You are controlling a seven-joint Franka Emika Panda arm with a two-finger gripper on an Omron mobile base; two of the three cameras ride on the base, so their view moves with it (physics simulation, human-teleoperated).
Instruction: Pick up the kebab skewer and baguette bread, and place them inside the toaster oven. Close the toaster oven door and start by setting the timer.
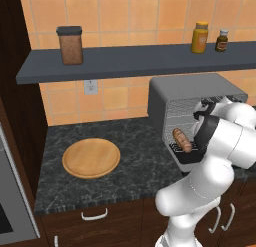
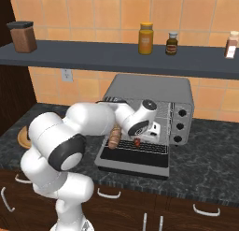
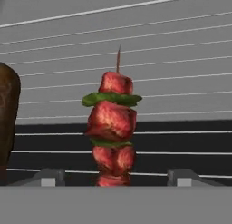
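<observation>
Your jaws stand spread either side of the skewer (image 3: pixel 112 130), which lies on the oven (image 2: pixel 154 97) rack beside the baguette (image 1: pixel 182 140). Withdraw crooked and you may drag it out.

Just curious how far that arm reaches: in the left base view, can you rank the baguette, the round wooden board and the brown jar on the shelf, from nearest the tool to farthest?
1. Baguette bread: on the toaster oven rack, right beside the tool.
2. Round wooden board: on the counter, off to the left.
3. Brown jar: on the shelf, upper left.
</observation>
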